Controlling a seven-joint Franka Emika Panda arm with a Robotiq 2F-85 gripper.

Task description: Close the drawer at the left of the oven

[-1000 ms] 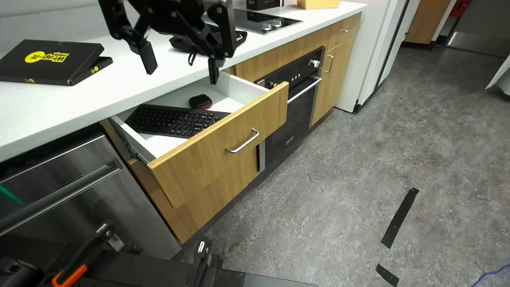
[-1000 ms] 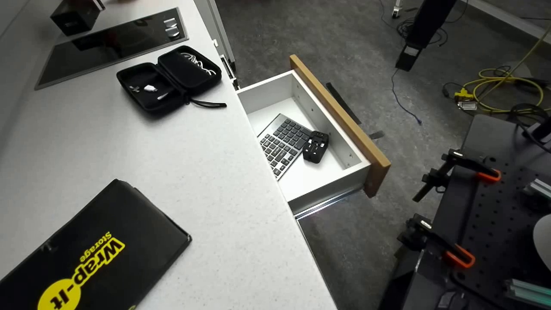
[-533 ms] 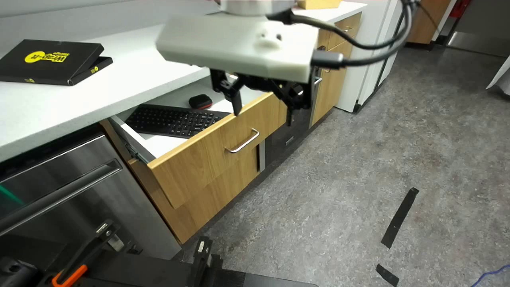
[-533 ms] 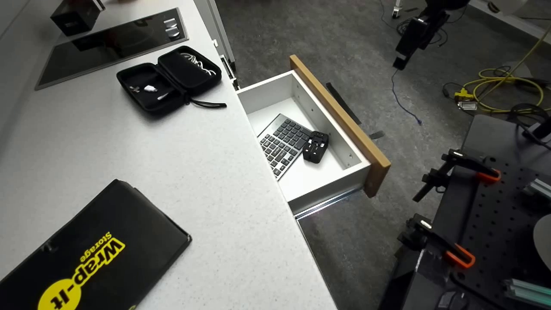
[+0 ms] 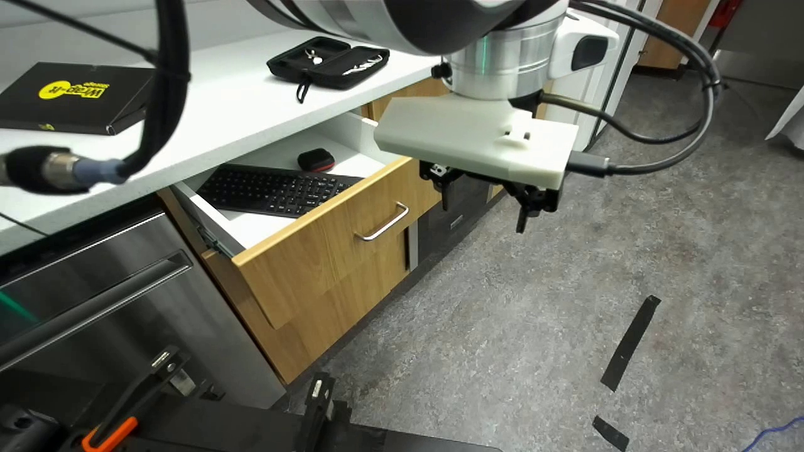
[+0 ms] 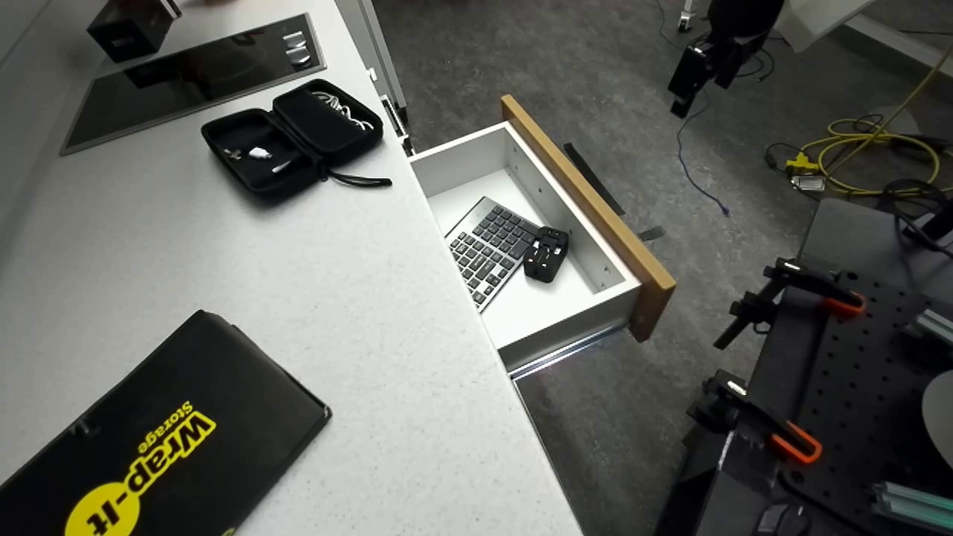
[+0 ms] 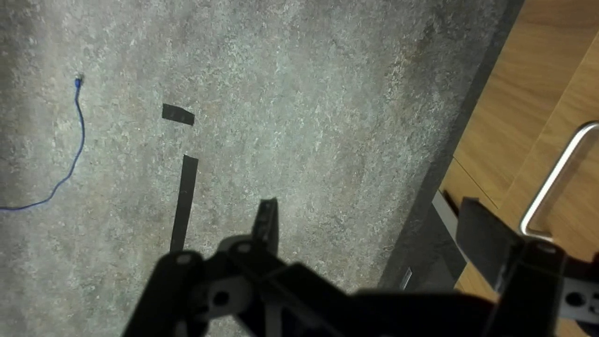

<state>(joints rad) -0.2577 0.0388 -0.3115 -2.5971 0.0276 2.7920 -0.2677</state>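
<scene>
The drawer is pulled open in both exterior views; its oak front stands out from the counter. A black keyboard and a small black case lie inside. The oven is beside it, partly hidden behind my gripper; the wrist view shows a dark part of it. My gripper is open and empty, pointing down, in front of the drawer front on the room side and apart from it. In the wrist view the gripper has floor between its fingers and the silver handle to the right.
The white counter runs above the drawer, with a black Wrap-It box and an open black case on it. A steel appliance stands beside the drawer. The robot's black table with clamps faces the drawer.
My gripper has moved right and lower in an exterior view, from appearing over the counter and drawer to outside the drawer front. It stays open. The drawer has not moved.
</scene>
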